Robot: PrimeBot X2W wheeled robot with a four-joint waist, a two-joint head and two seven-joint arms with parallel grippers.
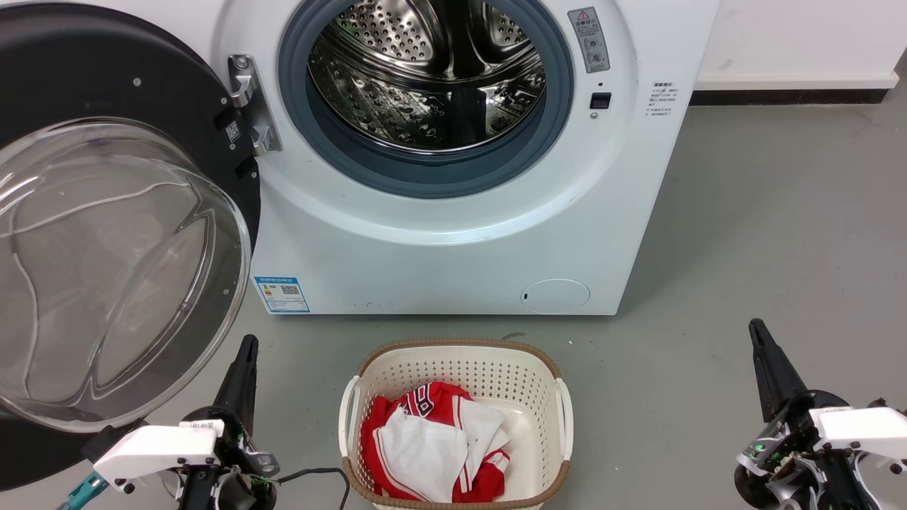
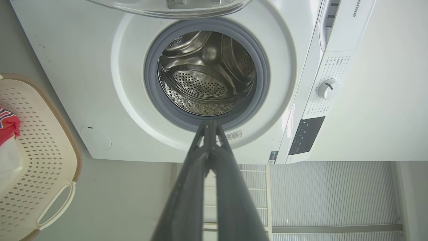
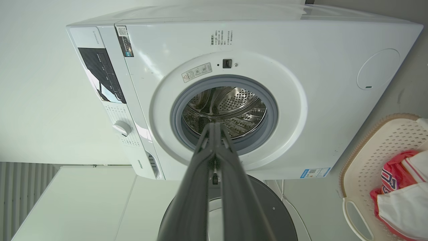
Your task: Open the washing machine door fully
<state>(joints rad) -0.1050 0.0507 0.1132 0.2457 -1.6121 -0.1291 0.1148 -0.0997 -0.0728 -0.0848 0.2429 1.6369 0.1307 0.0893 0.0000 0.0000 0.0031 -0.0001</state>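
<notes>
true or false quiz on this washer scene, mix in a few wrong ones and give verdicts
1. The door is swung open, off the drum. True.
2. The left gripper and right gripper are both shut, holding nothing. True.
3. The drum holds clothes. False: it looks empty; the clothes lie in the basket.
4. In the head view the basket stands right of the right gripper. False: it stands between the two grippers, in front of the machine.
</notes>
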